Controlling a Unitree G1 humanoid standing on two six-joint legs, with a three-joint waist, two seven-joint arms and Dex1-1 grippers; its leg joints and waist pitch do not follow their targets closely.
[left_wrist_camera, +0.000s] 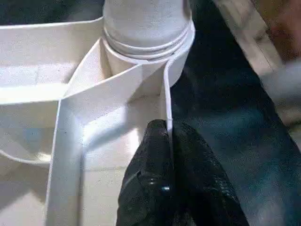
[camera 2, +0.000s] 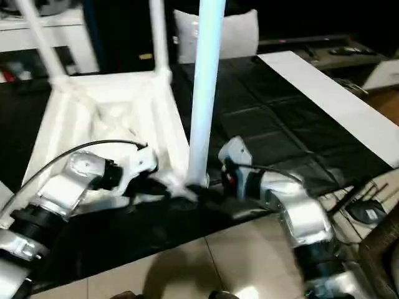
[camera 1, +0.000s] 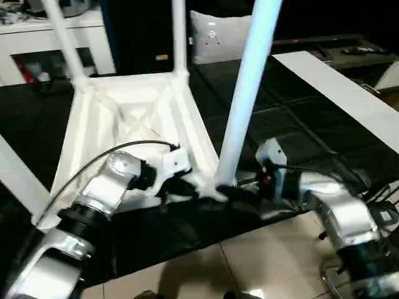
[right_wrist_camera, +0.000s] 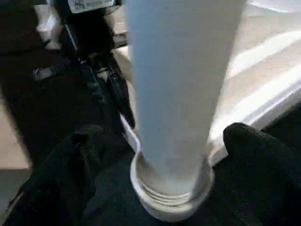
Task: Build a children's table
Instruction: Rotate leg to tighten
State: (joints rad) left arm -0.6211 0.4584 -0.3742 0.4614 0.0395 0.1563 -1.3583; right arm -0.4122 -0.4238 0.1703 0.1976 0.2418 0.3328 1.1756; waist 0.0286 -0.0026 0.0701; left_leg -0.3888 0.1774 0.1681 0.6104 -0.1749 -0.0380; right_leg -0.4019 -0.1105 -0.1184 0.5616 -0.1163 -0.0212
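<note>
Jaws of the left gripper (left_wrist_camera: 169, 141) pinch the rim of the upturned white ribbed plastic tabletop (camera 1: 134, 118) on the black surface (camera 1: 299, 137), steadying it, while the right gripper's (right_wrist_camera: 160, 155) jaws straddle the tapered white tube leg (camera 1: 246, 93) at its corner socket (right_wrist_camera: 170, 197), apparently seating it.

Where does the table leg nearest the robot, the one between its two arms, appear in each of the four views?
Left eye view: leg rises right of centre, its base in the near corner socket.
Right eye view: leg near centre, foot at the socket.
Left wrist view: only its base, beyond the left pincer, shut on the top's rim.
Right wrist view: leg at centre, with the right pincer around its base.
Shared landmark: the near corner socket.
</note>
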